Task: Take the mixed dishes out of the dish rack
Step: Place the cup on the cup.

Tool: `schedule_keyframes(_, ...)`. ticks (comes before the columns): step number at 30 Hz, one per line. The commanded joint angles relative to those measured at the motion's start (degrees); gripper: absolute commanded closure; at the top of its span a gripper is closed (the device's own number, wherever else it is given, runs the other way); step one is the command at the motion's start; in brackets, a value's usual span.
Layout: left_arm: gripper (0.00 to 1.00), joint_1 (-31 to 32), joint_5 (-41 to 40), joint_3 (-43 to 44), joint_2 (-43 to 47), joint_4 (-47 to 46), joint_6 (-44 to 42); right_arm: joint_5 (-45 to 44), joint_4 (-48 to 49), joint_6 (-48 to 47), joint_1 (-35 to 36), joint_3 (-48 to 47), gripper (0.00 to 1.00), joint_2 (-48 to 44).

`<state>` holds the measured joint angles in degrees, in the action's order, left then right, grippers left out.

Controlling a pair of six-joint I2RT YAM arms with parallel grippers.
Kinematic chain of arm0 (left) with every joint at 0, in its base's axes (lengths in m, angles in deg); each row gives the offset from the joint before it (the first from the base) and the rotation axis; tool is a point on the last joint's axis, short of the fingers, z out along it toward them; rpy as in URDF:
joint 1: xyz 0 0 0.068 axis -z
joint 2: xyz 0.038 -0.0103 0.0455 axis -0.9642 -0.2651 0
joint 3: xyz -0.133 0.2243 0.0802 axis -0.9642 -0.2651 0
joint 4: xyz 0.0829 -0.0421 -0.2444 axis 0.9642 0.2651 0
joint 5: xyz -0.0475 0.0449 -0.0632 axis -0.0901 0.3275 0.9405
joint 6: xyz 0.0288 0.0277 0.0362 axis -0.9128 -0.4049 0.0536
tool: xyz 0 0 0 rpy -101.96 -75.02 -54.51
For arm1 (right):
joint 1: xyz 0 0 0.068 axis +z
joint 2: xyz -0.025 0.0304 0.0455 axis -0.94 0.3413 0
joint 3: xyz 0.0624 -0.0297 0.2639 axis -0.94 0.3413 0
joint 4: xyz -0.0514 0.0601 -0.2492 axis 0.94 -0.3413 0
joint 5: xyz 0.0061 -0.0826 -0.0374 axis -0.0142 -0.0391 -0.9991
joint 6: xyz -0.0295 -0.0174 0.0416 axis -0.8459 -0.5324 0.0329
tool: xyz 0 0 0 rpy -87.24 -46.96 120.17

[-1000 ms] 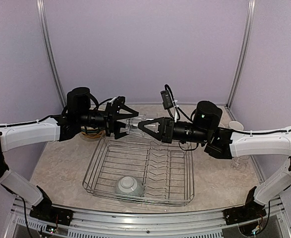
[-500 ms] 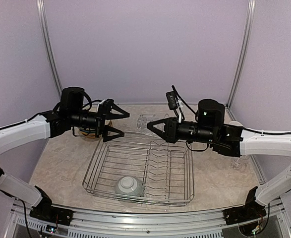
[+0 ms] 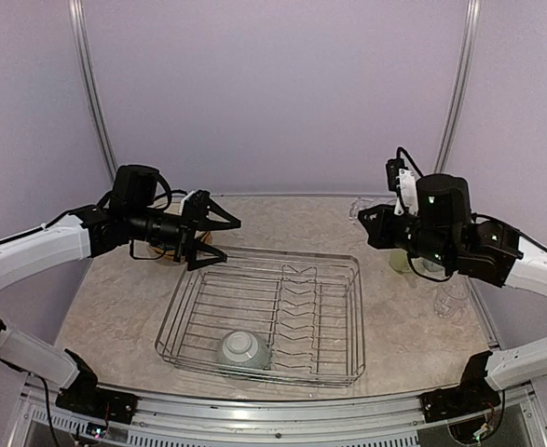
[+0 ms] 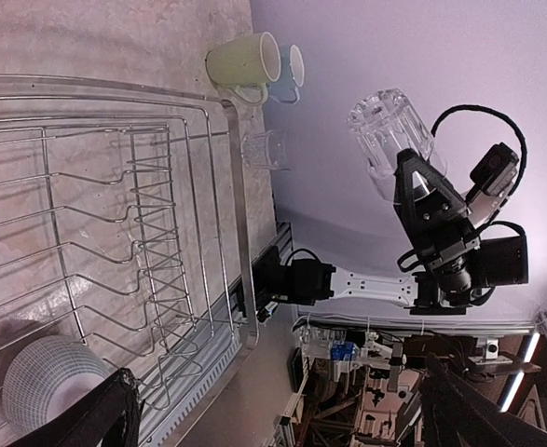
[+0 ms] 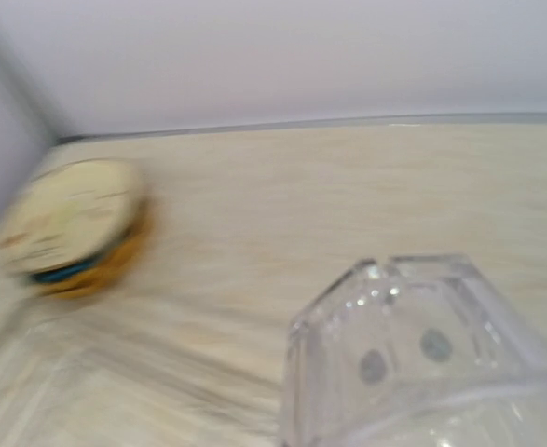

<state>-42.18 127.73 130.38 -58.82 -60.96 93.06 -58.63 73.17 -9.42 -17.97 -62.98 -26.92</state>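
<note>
the dish rack (image 3: 264,312), a wide silver wire basket with sloping sides and rows of upright prongs, sits in the middle of the pale marbled table (image 3: 115,317) and holds a single item: a pale grey-green bowl (image 3: 239,349), turned mouth down at the rack's 6 o'clock edge, just left of centre. the other dishes stand outside the rack. a stack of plates (image 5: 73,223), cream on top with blue and yellow rims showing below, lies on the table at about the rack's 10 o'clock, partly hidden under the left arm in the top view and blurred in the right wrist view. at the rack's 2 to 3 o'clock a pale green mug (image 4: 240,60) and a light blue mug (image 4: 290,67) stand touching side by side, and one clear glass (image 4: 266,149) stands near them, near the table's right edge. the right gripper (image 3: 374,223) is clamped on a second clear glass (image 4: 389,130), a faceted tumbler carried in the air above the table at the rack's 1 o'clock, its thick base pointing away from the fingers. the left gripper (image 3: 226,242) hangs over the rack's 11 o'clock corner with its jaws spread wide, grasping nothing.
</note>
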Motion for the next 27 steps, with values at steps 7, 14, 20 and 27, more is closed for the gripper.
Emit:
schedule_keyframes(7,0.01,1.0,-3.4,3.3,0.3,5.4,-3.1,-10.1,-26.2,8.5,-15.4,-3.1,1.00,-5.3)
schedule_keyframes(14,0.01,2.2,-4.4,4.2,-1.0,6.6,-3.4,-5.1,-35.8,11.7,-25.9,-3.2,1.00,-1.5)
schedule_keyframes(20,0.01,3.1,-5.2,4.5,-1.3,7.8,-4.4,-3.4,-37.8,13.1,-30.3,-0.8,1.00,-1.4)
schedule_keyframes(27,0.01,3.6,-5.5,5.0,-1.3,9.4,-5.4,-4.2,-39.9,18.0,-32.1,1.6,1.00,-3.8)
